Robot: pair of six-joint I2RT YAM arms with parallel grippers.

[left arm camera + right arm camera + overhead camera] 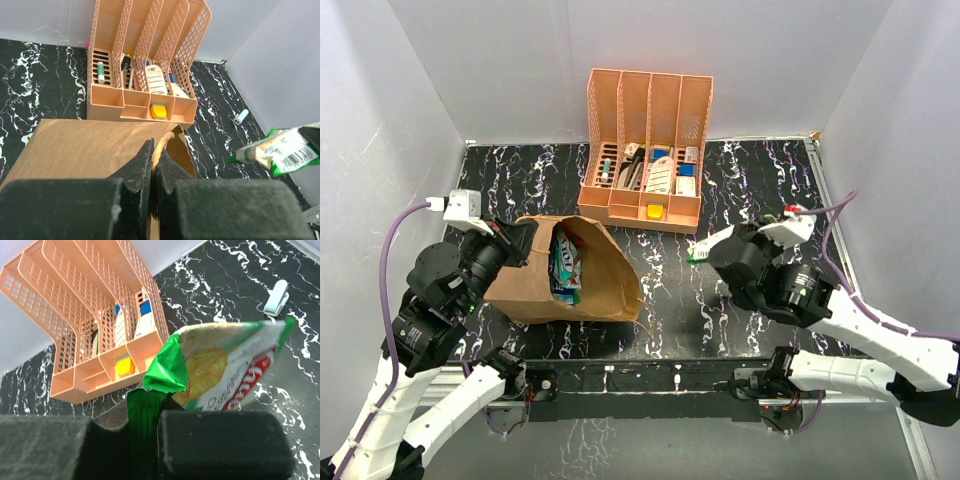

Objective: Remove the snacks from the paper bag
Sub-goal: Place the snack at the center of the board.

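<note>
The left gripper [154, 159] was pinched shut on the paper bag [75, 150] at its cord handle [164, 141] — probably to prop the mouth open and steady the bag. The bag lay slumped left of centre, its mouth gaping upward and toward the orange organiser [645, 150]; several packets [565, 265] showed inside. The right gripper [145, 427] clamped 1 green packet [225, 365] by its crumpled end — clear of the bag, to its right above the table [760, 190]; its long axis ran straight out from the fingers, roughly level.
</note>
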